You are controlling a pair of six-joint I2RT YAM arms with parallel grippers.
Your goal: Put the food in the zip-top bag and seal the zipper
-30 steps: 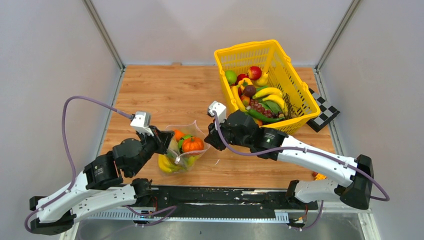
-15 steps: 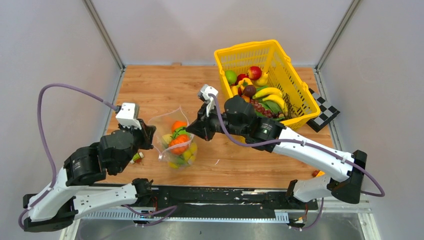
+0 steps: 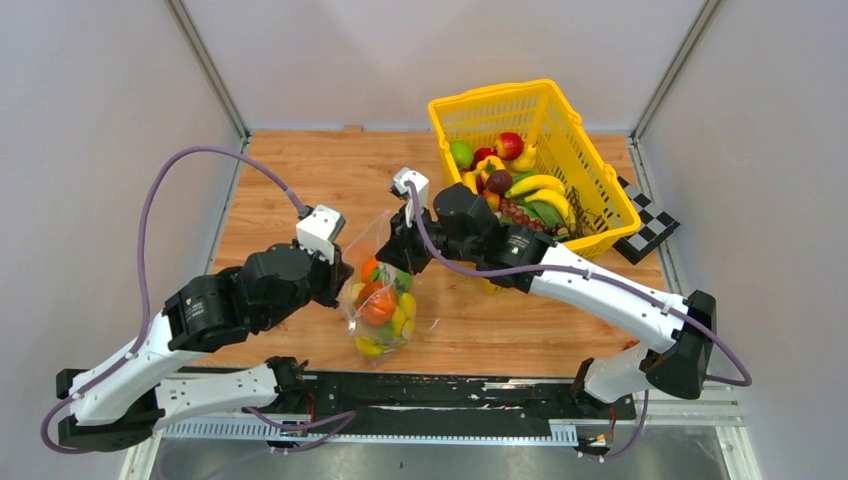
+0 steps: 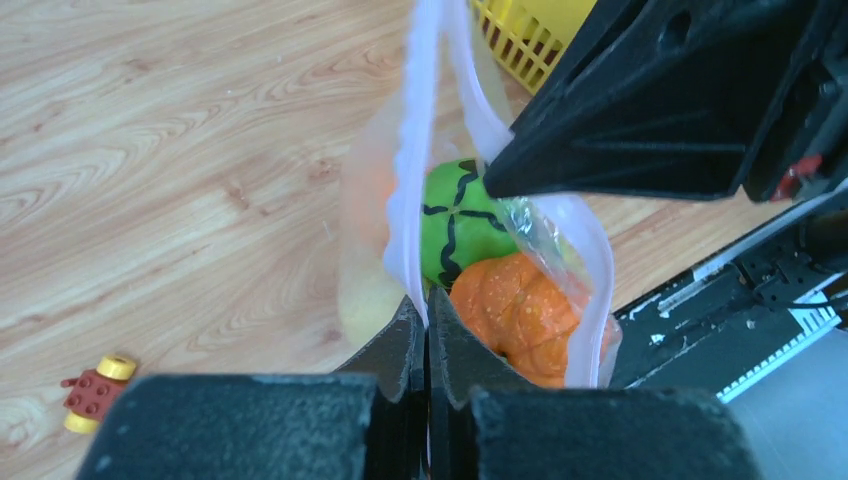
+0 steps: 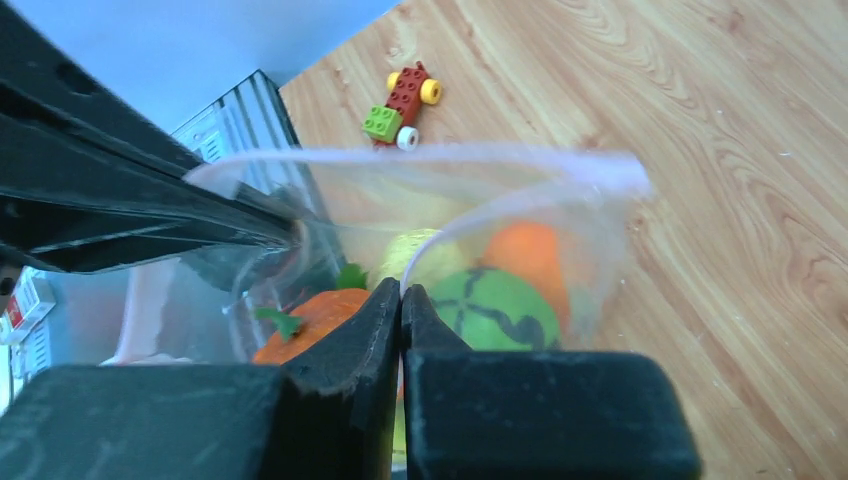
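Observation:
The clear zip-top bag (image 3: 381,305) hangs upright between my two grippers over the wooden table. It holds food: an orange pumpkin (image 4: 515,310), a green striped ball (image 4: 458,222) and yellow pieces (image 3: 403,316). My left gripper (image 3: 343,281) is shut on one side of the bag's rim, seen close in the left wrist view (image 4: 427,300). My right gripper (image 3: 393,250) is shut on the opposite side of the rim (image 5: 401,290). The whitish zipper (image 4: 404,190) runs open around the bag's mouth, also in the right wrist view (image 5: 430,156).
A yellow basket (image 3: 489,98) with more toy fruit (image 3: 522,196) stands at the back right, just behind my right arm. A checkerboard card (image 3: 648,226) lies right of it. A small toy brick car (image 5: 404,105) sits on the table left of the bag (image 4: 95,388).
The bag still hangs between my grippers and has shifted slightly right. My left gripper swung left, then came right with the bag's rim.

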